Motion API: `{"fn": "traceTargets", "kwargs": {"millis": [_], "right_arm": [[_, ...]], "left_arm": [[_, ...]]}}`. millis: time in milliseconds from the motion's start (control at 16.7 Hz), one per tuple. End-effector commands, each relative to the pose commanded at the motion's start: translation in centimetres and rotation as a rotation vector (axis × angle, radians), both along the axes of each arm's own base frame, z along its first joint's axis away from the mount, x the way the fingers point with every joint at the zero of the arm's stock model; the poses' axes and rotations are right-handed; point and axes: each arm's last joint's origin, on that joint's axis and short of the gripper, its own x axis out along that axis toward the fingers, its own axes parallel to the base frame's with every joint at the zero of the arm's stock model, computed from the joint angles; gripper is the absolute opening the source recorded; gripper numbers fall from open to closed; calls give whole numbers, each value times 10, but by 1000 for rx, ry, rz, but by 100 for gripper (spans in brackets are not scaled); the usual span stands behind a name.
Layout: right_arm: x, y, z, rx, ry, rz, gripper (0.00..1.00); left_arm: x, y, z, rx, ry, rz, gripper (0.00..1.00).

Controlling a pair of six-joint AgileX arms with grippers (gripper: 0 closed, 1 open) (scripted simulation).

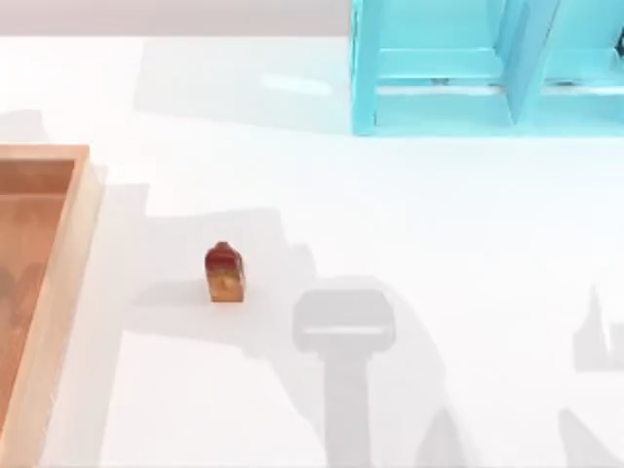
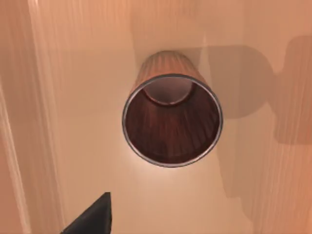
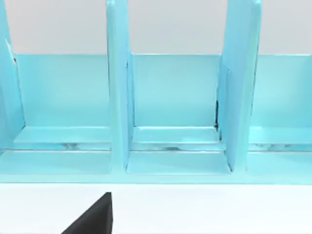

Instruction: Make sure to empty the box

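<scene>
Box (image 1: pixel 58 283) at bench (image 1: pixel 439 244) left edge; wooden cup (image 2: pixel 170 117) upright on its floor, left tool above it. Small red-brown item (image 1: pixel 224 273) on bench beside box. Both tools' fingers: cannot tell.

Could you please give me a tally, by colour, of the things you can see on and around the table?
Wooden tan or brown: 2, the box and the cup standing inside it
Red and orange: 1, the small block on the table
Turquoise: 1, the shelf unit
Total: 4
</scene>
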Motion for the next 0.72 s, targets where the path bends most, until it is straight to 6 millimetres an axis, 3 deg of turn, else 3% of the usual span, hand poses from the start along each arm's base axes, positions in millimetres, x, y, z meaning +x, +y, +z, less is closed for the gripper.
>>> {"fn": "traceTargets", "kwargs": {"millis": [180,540,720], "right_arm": [[0,0,0,0,0,0,100],[0,0,0,0,0,0,100],[0,0,0,0,0,0,100]], "left_arm": [[2,1,-19,-1,3,2,100],[2,2,-83,1,-7,2,100],[-1,2,-98,0,-3,2,100]]}}
